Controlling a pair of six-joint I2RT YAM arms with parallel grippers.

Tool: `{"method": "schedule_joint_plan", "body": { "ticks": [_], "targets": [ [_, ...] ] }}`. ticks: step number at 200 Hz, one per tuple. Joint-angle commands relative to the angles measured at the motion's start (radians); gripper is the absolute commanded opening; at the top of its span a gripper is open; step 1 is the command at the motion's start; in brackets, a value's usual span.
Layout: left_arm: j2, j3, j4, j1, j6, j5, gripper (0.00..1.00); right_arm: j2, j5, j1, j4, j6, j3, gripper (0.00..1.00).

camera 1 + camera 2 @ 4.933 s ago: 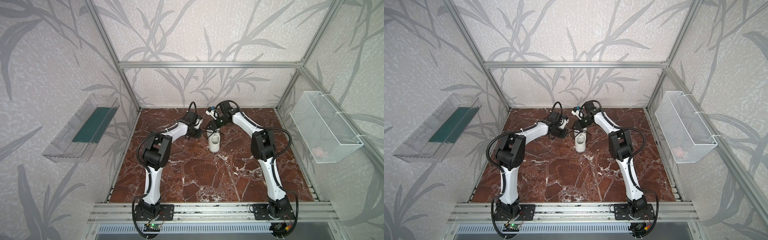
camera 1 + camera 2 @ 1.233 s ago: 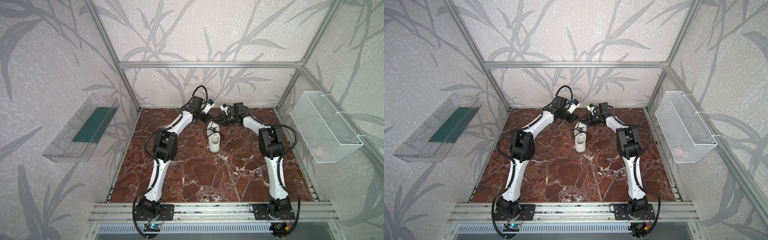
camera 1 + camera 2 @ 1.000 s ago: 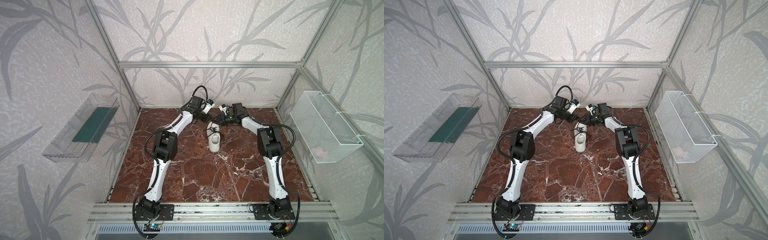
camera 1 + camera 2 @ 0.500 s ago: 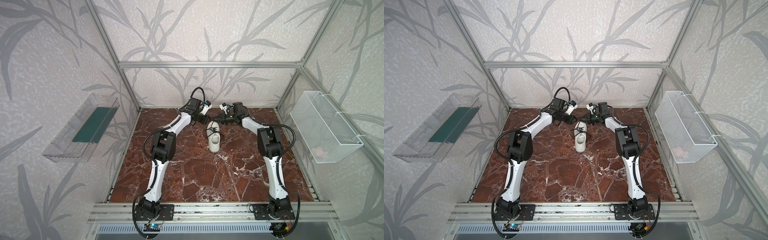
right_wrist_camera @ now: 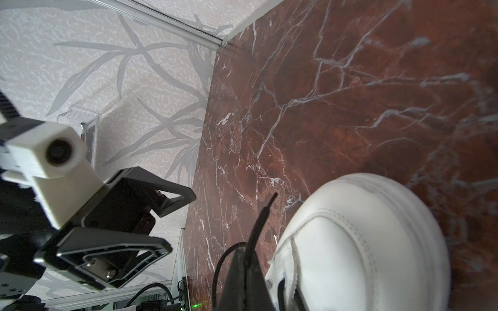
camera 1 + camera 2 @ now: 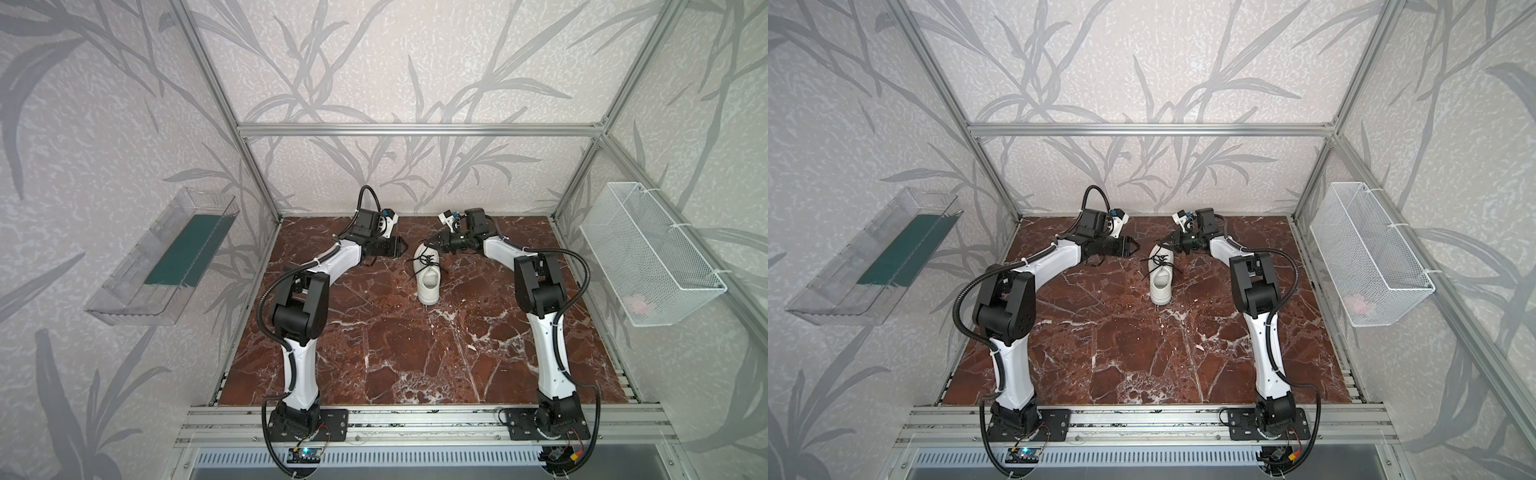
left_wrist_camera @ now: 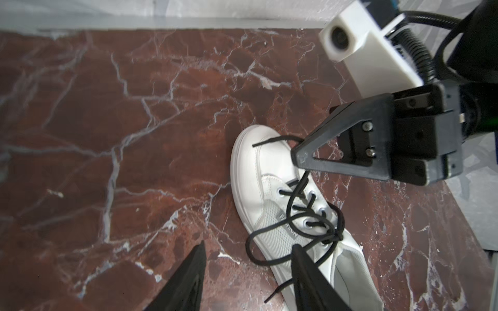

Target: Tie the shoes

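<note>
Sneaker (image 6: 428,272) lay on the marble floor (image 6: 415,353) toward the back of the cell, a little right of centre in both top views, toe pointing at the back wall and heel toward the robot bases. It was white all over, sole included, with thin black laces (image 7: 304,212) crossing the eyelets; the left wrist view showed them gathered in a loose knot near the tongue, one loop spilling off the side onto the floor and a free end held up above the toe cap.

Both arms reached far back and bent inward, facing each other across the toe. Left gripper (image 6: 400,246) hung just left of the toe, its fingers (image 7: 188,280) parted with nothing between them, one finger overlapping the shoe's side in its wrist view. Right gripper (image 6: 432,241) sat just right of the toe, its fingers (image 5: 248,272) pressed together on a lace strand that rose taut from the eyelets to the tips, its end poking out past them.

Toe lay near the back wall, leaving only a narrow strip of floor behind it. Open marble spread wide in front of the heel and to both sides. A clear tray (image 6: 162,262) hung on the left wall and a wire basket (image 6: 648,257) on the right, both well apart from the shoe.
</note>
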Motion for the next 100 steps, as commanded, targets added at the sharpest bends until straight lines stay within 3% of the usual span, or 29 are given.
{"method": "schedule_joint_plan", "body": {
  "ticks": [1, 25, 52, 77, 100],
  "targets": [
    [-0.028, -0.065, 0.102, 0.014, -0.206, 0.082, 0.54, -0.057, -0.003, -0.002, -0.032, -0.036, 0.012, 0.0],
    [-0.035, -0.201, 0.375, 0.018, -0.45, 0.107, 0.54, -0.065, 0.002, -0.002, -0.043, -0.044, 0.014, 0.0],
    [-0.003, -0.268, 0.565, 0.024, -0.669, 0.112, 0.54, -0.08, 0.01, -0.002, -0.071, -0.07, 0.014, 0.0],
    [0.037, -0.307, 0.743, 0.022, -0.835, 0.132, 0.53, -0.091, 0.016, -0.002, -0.104, -0.099, 0.018, 0.0],
    [0.061, -0.33, 0.826, 0.015, -0.9, 0.137, 0.53, -0.094, 0.017, -0.002, -0.112, -0.105, 0.023, 0.0]
  ]
}}
